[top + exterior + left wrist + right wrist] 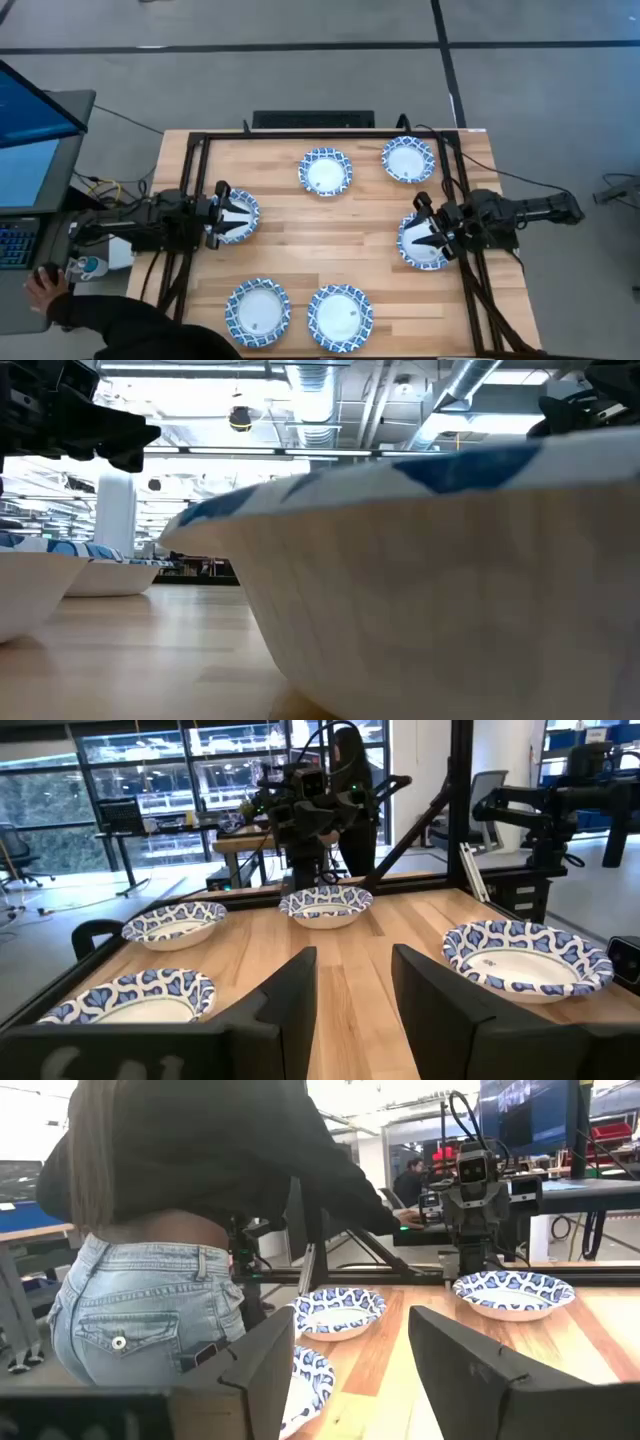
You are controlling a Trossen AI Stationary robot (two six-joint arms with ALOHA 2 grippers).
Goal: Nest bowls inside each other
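Six bowls lie apart on the tabletop (pixel 340 235), none nested yet: two at the far edge (pixel 325 172) (pixel 408 159), two at the near edge (pixel 258 312) (pixel 340 317), and one under each of my claws. My left claw (pixel 226 214) hangs over the left-hand bowl (pixel 240 216) with its fingers (pixel 290 995) spread and nothing between them; my right claw (pixel 430 232) is over the right-hand bowl (pixel 422 242), likewise spread and empty. My worry is the grip: these rims look thin and shallow, so if I close on one off-centre the bowl could tip or skid across the wood, or flex and slip out as I lift. Carried low, a bowl could also knock a neighbour. A person (pixel 190 1220) stands close at the left side of the tabletop, inside my reach, so a wide swing there would be risky. From above my claws hide much of the two bowls beneath them, and I cannot tell whether the fingertips touch them. The level camera is about half filled by one bowl's wall (pixel 450 590), so it shows less of the rest.
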